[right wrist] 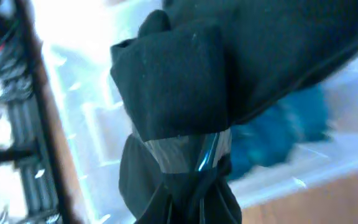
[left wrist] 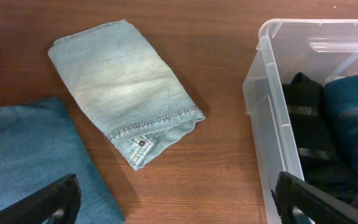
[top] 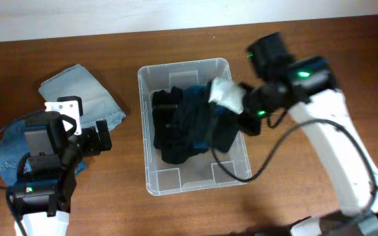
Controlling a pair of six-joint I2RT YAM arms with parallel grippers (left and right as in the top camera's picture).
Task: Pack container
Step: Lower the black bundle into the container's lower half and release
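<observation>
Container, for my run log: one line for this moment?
right gripper: shut on dark garment, over container | left gripper: open | light jeans: on table

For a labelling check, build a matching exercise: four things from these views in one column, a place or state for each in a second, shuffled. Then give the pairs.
Column one
1. pale folded jeans
2. darker denim
3. black garment
4. container

Column two
A. gripped by the right end effector
B. furthest left of the four
C. clear plastic, rounded corners
D. lying flat between the darker denim and the container

Pairs: 1-D, 2-B, 3-A, 4-C
</observation>
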